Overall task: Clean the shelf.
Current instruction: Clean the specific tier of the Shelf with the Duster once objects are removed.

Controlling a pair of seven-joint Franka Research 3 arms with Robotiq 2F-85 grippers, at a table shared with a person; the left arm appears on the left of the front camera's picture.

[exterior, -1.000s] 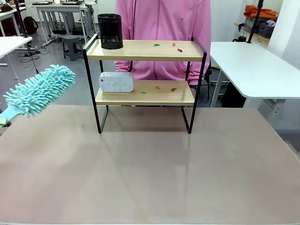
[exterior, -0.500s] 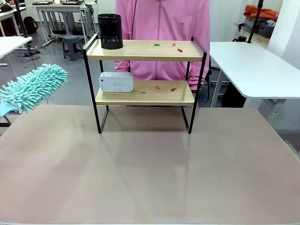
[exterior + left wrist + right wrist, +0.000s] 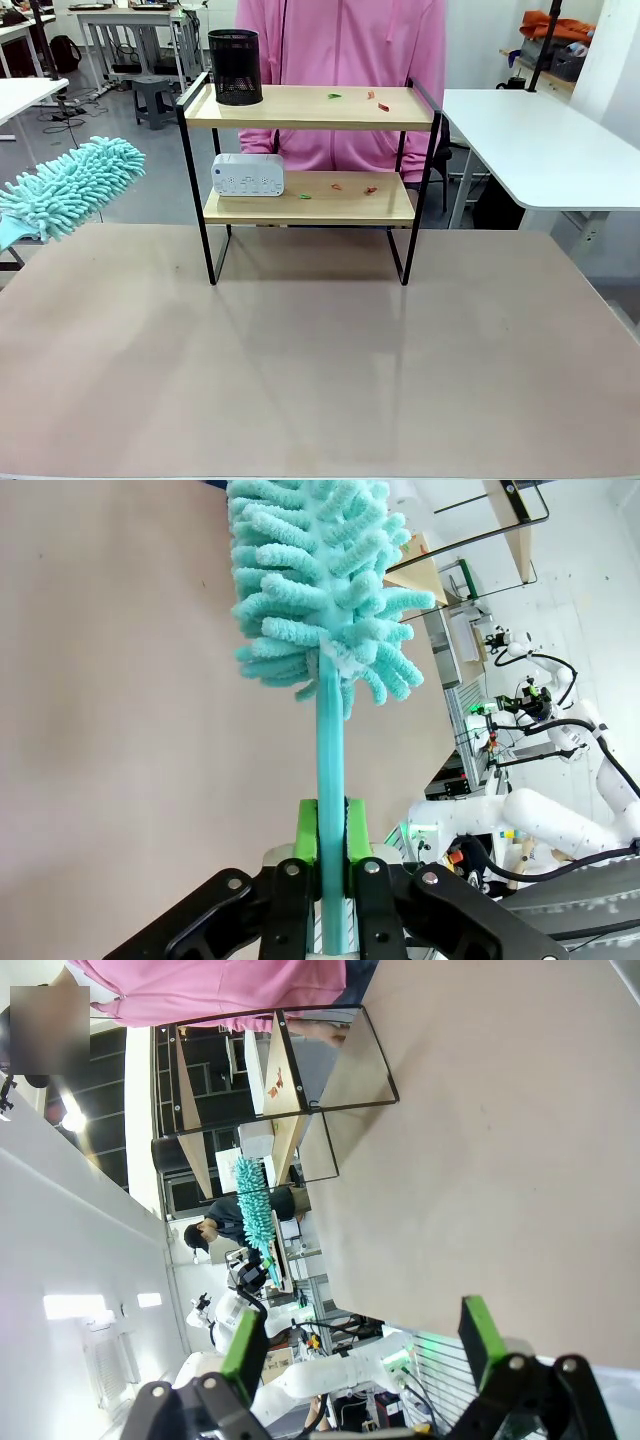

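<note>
Compared with 1 second earlier, the teal microfibre duster (image 3: 72, 188) had drawn back toward the left edge of the front view. Over the last 0.5 seconds it had hardly shifted. Its fluffy head hung in the air beyond the left edge of the table (image 3: 320, 360), tilted upward to the right, well apart from the shelf (image 3: 310, 107).

In the left wrist view, the left gripper (image 3: 332, 830) was clamped on the duster's thin teal handle, with 1 green pad pressed against each side. The head (image 3: 320, 590) rose straight up from it over the tan tabletop. The right gripper (image 3: 362, 1338) hung above the table with its 2 fingers spread wide and nothing between them.

The shelf stood on the far half of the table, near the middle, all 4 black legs on the surface. A black mesh pen cup (image 3: 235, 67) stood at the left end of its top board. A white box-shaped device (image 3: 248, 174) sat at the left end of the lower board. Small red and green scraps lay toward the right on the top board (image 3: 377, 101), and more lay on the lower board (image 3: 368, 189). A person in a pink top (image 3: 345, 50) stood just behind the shelf.
</note>
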